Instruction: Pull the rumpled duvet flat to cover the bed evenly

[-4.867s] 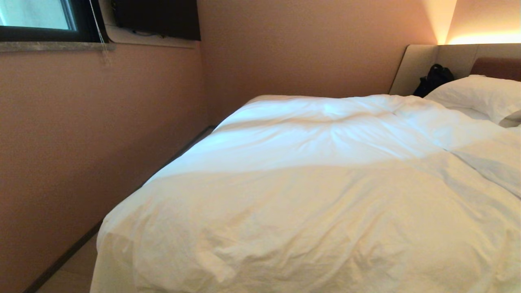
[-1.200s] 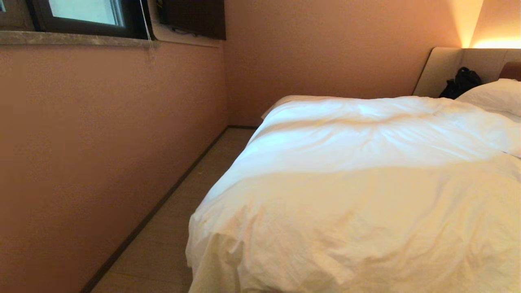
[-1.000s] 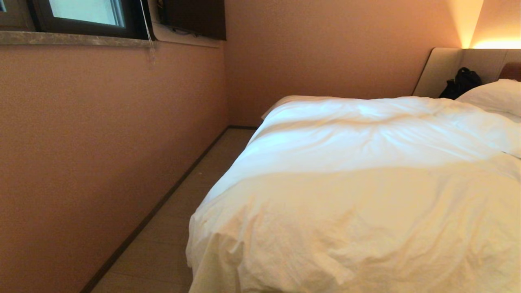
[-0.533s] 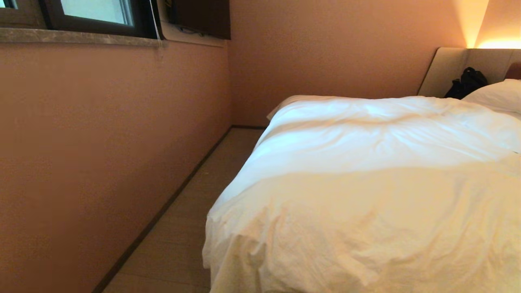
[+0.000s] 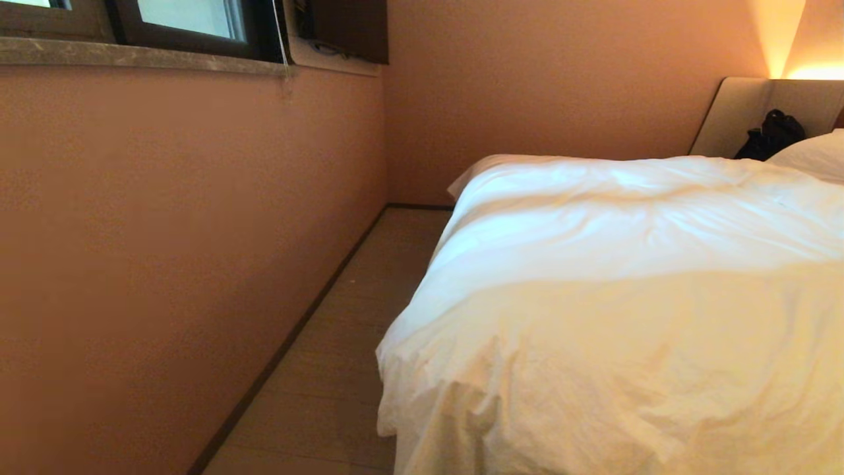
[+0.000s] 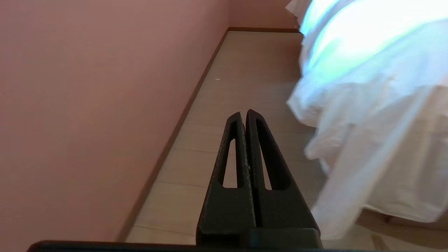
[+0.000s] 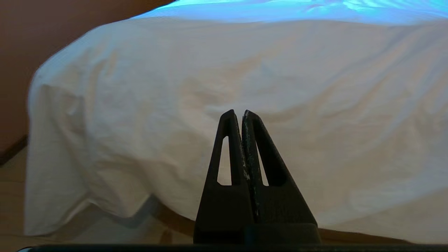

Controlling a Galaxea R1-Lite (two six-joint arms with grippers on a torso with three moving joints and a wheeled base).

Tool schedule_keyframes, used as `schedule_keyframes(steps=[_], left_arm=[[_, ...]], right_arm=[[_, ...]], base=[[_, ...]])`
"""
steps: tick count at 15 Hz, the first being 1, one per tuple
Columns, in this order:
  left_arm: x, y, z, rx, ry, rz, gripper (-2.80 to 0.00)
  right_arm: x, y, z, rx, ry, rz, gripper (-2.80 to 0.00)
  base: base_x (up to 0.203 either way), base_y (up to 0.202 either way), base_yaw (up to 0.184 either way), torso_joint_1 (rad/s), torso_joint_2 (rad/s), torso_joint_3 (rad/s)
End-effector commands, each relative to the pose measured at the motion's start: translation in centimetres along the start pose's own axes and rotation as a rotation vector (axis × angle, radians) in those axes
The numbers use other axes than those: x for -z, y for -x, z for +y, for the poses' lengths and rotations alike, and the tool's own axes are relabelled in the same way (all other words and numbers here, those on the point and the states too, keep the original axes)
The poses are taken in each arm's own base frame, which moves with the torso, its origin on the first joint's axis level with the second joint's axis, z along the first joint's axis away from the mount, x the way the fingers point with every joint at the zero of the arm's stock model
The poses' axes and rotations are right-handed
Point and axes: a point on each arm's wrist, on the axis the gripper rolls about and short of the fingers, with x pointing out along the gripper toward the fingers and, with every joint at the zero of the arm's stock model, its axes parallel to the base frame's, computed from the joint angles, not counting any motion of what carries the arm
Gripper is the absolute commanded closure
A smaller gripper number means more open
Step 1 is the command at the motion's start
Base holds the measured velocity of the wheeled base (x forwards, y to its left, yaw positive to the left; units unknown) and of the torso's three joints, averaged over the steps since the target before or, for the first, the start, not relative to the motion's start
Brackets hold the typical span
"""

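The white creased duvet (image 5: 626, 310) lies spread over the bed and fills the right half of the head view, its near corner (image 5: 422, 402) draping down over the bed's foot. A strip of the tan bed base (image 7: 350, 233) shows under its hem in the right wrist view. Neither arm appears in the head view. My left gripper (image 6: 244, 112) is shut and empty, over the floor strip beside the hanging duvet (image 6: 367, 115). My right gripper (image 7: 237, 112) is shut and empty too, pointing at the duvet (image 7: 224, 70) draped over the foot of the bed, apart from it.
A pink wall (image 5: 165, 231) runs close along the left, with a window sill (image 5: 132, 56) above. A narrow floor strip (image 5: 343, 343) separates wall and bed. At the far right are the beige headboard (image 5: 738, 112), a black bag (image 5: 771, 135) and a white pillow (image 5: 817, 155).
The whole head view has shifted: the bed now sits further right and more wall and floor show at left, so the camera has moved. The duvet lies as before.
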Motion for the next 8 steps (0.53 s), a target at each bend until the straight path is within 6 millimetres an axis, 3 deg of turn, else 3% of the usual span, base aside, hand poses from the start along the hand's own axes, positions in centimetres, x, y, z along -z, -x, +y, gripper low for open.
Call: schedule_keyframes(steps=[1, 8], left_arm=[[0.01, 0.00, 0.00, 0.000, 0.002, 0.000, 0.00], [0.01, 0.00, 0.00, 0.000, 0.000, 0.000, 0.00]], right_arm=[[0.00, -0.01, 0.00, -0.001, 0.000, 0.001, 0.00], [0.00, -0.01, 0.00, -0.001, 0.000, 0.001, 0.00]], base=[[0.000, 0.200, -0.003, 0.002, 0.00, 0.005], [0.000, 0.196, -0.001, 0.002, 0.00, 0.004]])
